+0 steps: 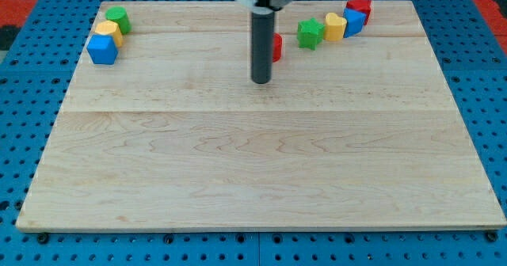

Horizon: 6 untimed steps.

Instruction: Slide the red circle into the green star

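The red circle (276,47) lies near the view's top centre, mostly hidden behind my rod; only its right edge shows. The green star (310,33) lies a short way to its right, apart from it. My tip (261,81) rests on the board just below and left of the red circle, at the end of the dark rod that comes down from the view's top.
Right of the green star sit a yellow heart (335,26), a blue block (354,20) and a red star (360,6) in a rising row. At the top left are a green circle (118,17), a yellow block (107,32) and a blue cube (102,50).
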Motion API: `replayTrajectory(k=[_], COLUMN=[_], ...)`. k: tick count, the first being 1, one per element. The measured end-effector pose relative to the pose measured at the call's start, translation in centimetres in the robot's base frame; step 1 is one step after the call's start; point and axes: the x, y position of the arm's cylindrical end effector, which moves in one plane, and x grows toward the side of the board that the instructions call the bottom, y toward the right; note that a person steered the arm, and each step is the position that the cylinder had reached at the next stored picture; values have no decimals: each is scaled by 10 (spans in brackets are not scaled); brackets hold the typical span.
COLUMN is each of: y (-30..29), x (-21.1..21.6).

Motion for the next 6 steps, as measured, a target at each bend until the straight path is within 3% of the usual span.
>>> replayTrajectory(k=[1, 2, 3, 4, 5, 6], y=[3, 70, 77, 9, -140, -299], x=[-50, -61, -68, -42, 15, 12])
